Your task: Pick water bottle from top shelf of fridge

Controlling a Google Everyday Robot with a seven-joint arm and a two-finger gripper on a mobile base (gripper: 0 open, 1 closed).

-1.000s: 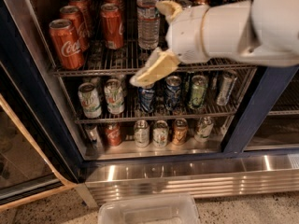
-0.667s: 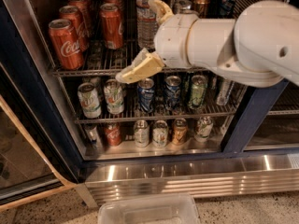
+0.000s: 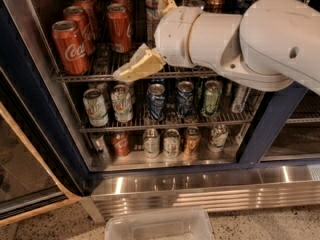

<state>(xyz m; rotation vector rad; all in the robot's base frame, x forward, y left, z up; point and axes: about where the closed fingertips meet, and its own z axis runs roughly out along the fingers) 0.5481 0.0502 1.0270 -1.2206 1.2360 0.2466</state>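
Hovering spread by one water bottle point(image 3: 150, 9), top shelf point(image 3: 100, 77): end effector point(image 3: 136, 33).

gripper point(image 3: 140, 31) is hanging, fingers spread, before top shelf point(image 3: 90, 77) of fridge point(image 3: 200, 190) | water bottle point(image 3: 151, 16) is standing there just behind it | cola cans point(image 3: 70, 46) are sitting to its left

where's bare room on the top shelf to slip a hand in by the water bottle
Bare wire shows on the top shelf front, between the Coke cans and the open pincer by the water bottle. Left is crowded with cans; the arm hides the right.
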